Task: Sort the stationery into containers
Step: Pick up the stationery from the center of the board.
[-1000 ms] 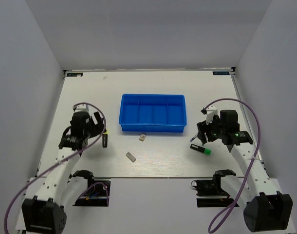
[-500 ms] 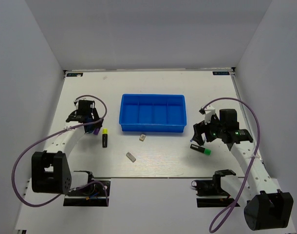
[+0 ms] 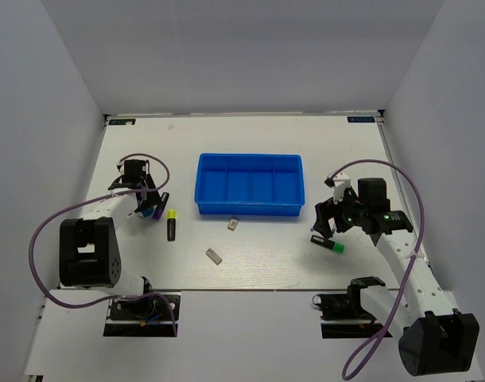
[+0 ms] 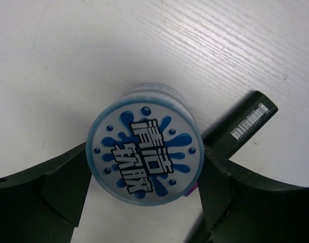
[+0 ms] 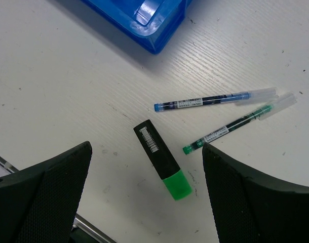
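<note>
Left wrist: left hand point(image 4: 144, 185) grips disc point(image 4: 144, 159) at rim; right hand point(image 5: 145, 154) gapes above pens point(image 5: 215, 99).

I had the left gripper point(image 3: 145, 204) tilted downward, its fingers point(image 4: 63, 185) pressed against opposite sides of the round disc point(image 4: 144, 164), with the arm folded back near its base. The right gripper point(image 3: 327, 218) hung tilted downward, fingers point(image 5: 48, 192) spread wide apart, its arm reaching forward from the base.
</note>
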`<state>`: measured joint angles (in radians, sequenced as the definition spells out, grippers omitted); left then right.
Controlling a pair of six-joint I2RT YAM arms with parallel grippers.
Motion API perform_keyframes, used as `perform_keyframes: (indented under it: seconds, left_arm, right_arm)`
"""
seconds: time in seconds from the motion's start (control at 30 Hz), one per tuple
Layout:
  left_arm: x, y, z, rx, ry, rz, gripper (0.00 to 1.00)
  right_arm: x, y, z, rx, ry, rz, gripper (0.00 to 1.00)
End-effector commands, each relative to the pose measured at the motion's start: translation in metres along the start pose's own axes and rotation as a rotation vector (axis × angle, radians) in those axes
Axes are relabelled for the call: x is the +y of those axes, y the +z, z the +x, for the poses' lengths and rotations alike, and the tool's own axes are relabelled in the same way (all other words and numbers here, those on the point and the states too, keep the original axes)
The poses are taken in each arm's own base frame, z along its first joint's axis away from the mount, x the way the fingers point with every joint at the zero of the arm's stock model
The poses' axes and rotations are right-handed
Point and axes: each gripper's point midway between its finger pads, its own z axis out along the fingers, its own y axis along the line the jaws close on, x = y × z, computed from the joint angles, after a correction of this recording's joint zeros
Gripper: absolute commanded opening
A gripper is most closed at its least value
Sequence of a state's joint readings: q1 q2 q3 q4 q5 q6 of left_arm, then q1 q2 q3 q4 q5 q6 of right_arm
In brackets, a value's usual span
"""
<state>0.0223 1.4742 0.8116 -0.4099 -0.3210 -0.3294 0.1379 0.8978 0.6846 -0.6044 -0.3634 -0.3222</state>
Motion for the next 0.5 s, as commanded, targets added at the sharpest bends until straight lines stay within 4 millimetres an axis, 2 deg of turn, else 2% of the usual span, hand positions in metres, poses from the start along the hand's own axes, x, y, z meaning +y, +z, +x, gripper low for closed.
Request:
perform_keyframes:
  seconds: [0.0,0.03,0.13,0.23,0.27,0.3,0.37,0.4,0.47]
  left_arm:
    - [-0.010,-0.003,-0.032,-0.096,-0.030,0.041,0.87]
    - [-0.011,-0.003,-0.039,-0.116,-0.032,0.048,0.87]
    - [-0.014,-0.001,-0.040,-0.114,-0.018,0.052,0.86]
    - [-0.015,-0.001,-0.044,-0.117,-0.014,0.052,0.78]
    - [-0.015,-0.001,-0.044,-0.116,-0.015,0.054,0.74]
    - [-0.014,-0.001,-0.042,-0.112,-0.017,0.052,0.65]
    - [-0.016,-0.002,-0.041,-0.113,-0.018,0.061,0.57]
    - [-0.015,-0.001,-0.040,-0.111,-0.018,0.063,0.45]
    - [-0.017,-0.004,-0.040,-0.109,-0.023,0.077,0.32]
  right_arm:
    - [0.003,-0.005,-0.015,-0.033,-0.022,-0.017,0.91]
    - [0.003,-0.005,-0.014,-0.028,-0.020,-0.017,0.91]
    - [0.003,-0.005,-0.014,-0.027,-0.018,-0.022,0.91]
    - [0.004,-0.005,-0.014,-0.027,-0.022,-0.025,0.91]
    - [0.003,-0.005,-0.014,-0.028,-0.019,-0.021,0.91]
    - [0.003,-0.005,-0.014,-0.029,-0.016,-0.021,0.91]
    - [0.003,-0.005,-0.014,-0.029,-0.019,-0.021,0.91]
    - [0.004,-0.005,-0.014,-0.029,-0.017,-0.022,0.91]
    - [0.003,-0.005,-0.013,-0.027,-0.018,-0.021,0.91]
